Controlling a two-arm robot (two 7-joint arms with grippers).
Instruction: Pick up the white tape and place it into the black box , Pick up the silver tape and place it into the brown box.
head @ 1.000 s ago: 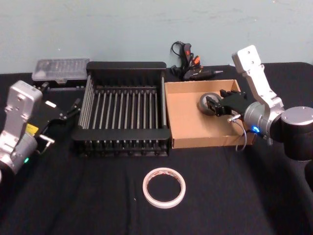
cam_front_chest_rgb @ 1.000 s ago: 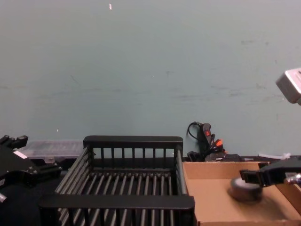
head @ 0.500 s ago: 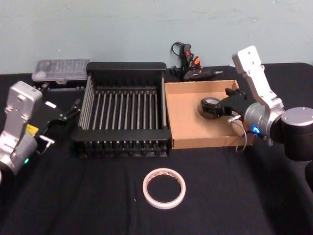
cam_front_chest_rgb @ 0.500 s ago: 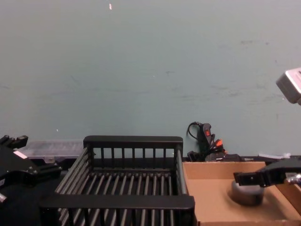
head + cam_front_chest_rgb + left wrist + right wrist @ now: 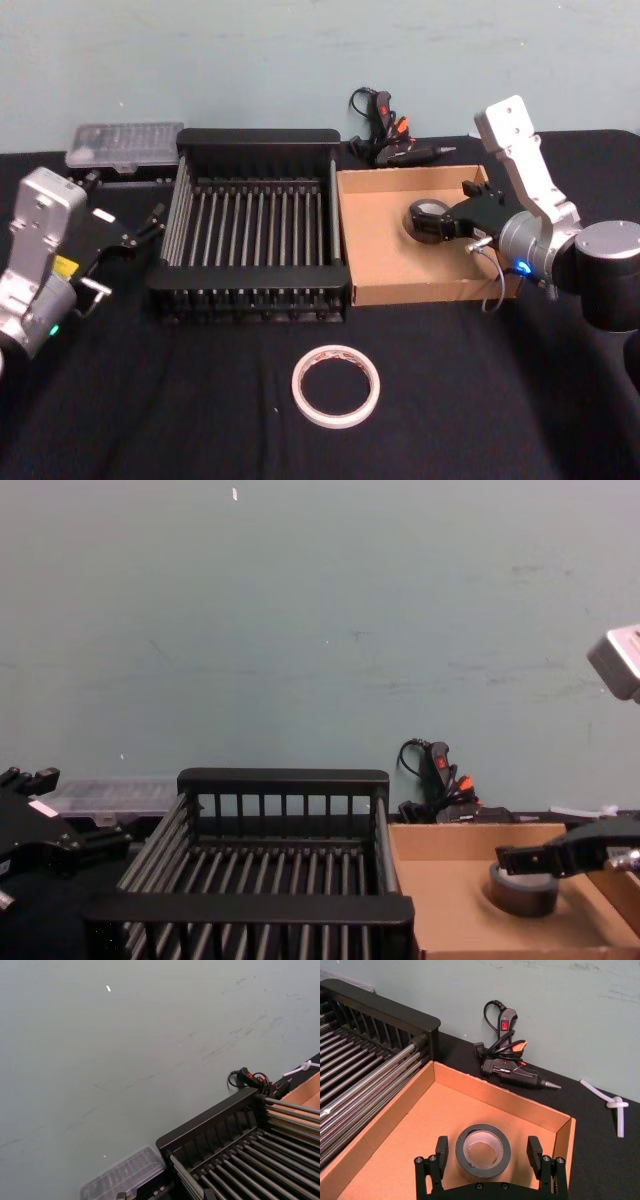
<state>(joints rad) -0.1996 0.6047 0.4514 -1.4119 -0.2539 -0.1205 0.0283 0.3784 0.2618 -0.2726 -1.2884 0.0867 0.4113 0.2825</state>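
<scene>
The silver tape (image 5: 483, 1150), a dark grey roll with a pale core, lies flat on the floor of the brown box (image 5: 385, 290). My right gripper (image 5: 487, 1143) is open and straddles the roll, with a gap on each side of it. In the head view the right gripper (image 5: 440, 218) reaches into the box from the right, over the silver tape (image 5: 428, 220). The white tape (image 5: 297, 384) lies on the black cloth in front of the black box (image 5: 250, 272). My left gripper (image 5: 140, 228) is parked at the far left, beside the black box.
A glue gun with a coiled cord (image 5: 385, 130) lies behind the brown box. A clear plastic case (image 5: 125, 145) sits behind the black box at the left. A knotted white tie (image 5: 615, 1105) lies on the cloth to the box's right.
My right gripper has opened and let go of the silver tape. The roll has settled flat on the brown box's floor. The left arm and the white tape have not moved.
</scene>
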